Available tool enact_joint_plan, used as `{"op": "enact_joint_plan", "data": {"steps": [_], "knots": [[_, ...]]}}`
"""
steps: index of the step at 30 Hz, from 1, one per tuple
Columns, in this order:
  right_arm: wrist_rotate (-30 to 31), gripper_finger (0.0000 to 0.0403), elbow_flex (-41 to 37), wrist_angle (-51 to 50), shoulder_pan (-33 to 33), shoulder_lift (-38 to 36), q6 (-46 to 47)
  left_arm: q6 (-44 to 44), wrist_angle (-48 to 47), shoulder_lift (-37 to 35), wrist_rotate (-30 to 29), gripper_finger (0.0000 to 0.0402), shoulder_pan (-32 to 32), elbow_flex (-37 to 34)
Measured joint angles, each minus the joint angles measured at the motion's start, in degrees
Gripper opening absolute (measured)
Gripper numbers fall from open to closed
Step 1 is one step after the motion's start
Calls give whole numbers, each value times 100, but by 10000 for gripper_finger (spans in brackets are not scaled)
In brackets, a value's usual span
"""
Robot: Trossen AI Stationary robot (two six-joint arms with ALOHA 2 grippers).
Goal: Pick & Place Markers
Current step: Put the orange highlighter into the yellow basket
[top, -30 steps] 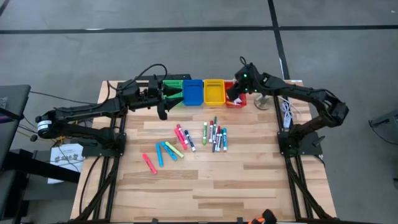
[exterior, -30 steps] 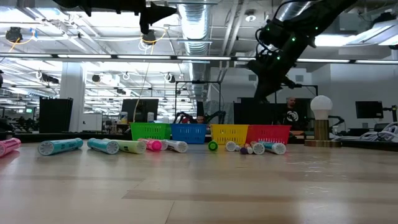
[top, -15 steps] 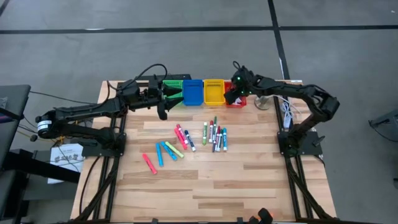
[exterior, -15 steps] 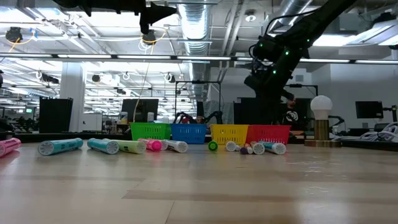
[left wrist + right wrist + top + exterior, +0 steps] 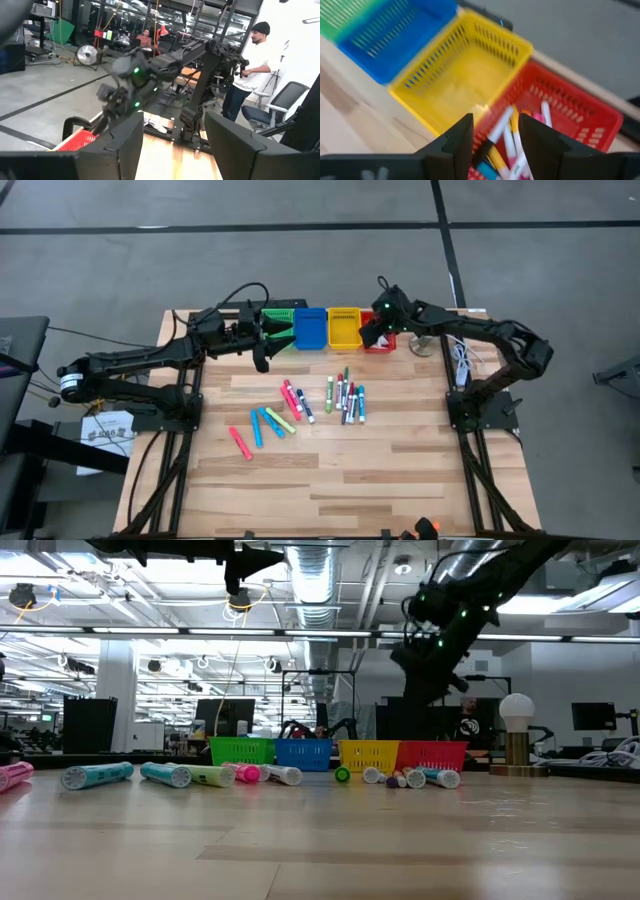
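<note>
Right now the right arm reaches in from the table's right edge, elbow bent and forearm angled across toward the far row of bins, so that the right gripper [image 5: 372, 332] hangs above the red bin [image 5: 380, 340], close to where it meets the yellow bin [image 5: 344, 327]. Seen from its own wrist, its two dark fingers [image 5: 457, 137] stand apart with nothing between them, and several markers lie heaped in the red bin directly under them. From table height that arm comes down steeply from above, its wrist tilted toward the bins and well clear of the tabletop. The left arm stretches in from the left side, long and nearly level, with the left gripper [image 5: 262, 340] held beside the green bin [image 5: 279, 327]; its fingers [image 5: 125, 145] are spread wide and empty. Most of the markers [image 5: 345, 397] lie loose on the wooden table [image 5: 320, 480], a tight cluster in the middle below the yellow bin, a smaller group of pink and white ones to its left, and cyan, yellow and pink ones farther left. A blue bin [image 5: 310, 328] sits between the green and the yellow. A person [image 5: 250, 65] stands in the room beyond.
</note>
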Motion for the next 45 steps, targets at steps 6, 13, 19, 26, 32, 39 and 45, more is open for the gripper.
{"op": "enact_joint_plan", "data": {"steps": [6, 13, 19, 26, 32, 39, 45], "knots": [[0, 117, 0, 132, 243, -855, -76, 4, 0, 0, -38, 208, 0, 2], [-15, 108, 2, 228, 1181, -2033, -804, 17, -27, 2, -53, 208, 0, 4], [-17, 108, 2, 217, 2134, -2474, -1064, -132, -87, 4, -53, 208, 0, 7], [0, 108, 2, 97, 2596, -2439, -1017, -173, -264, 5, -51, 208, 0, 7], [7, 108, 2, 106, 2585, -2442, -815, -174, -281, 4, -51, 208, 0, 7], [4, 108, 2, 78, 2585, -2442, -723, -136, -1136, 4, -51, 208, 0, 7], [4, 108, 2, 25, 2585, -2442, -703, -133, -2080, 4, -50, 208, 0, 7]]}}
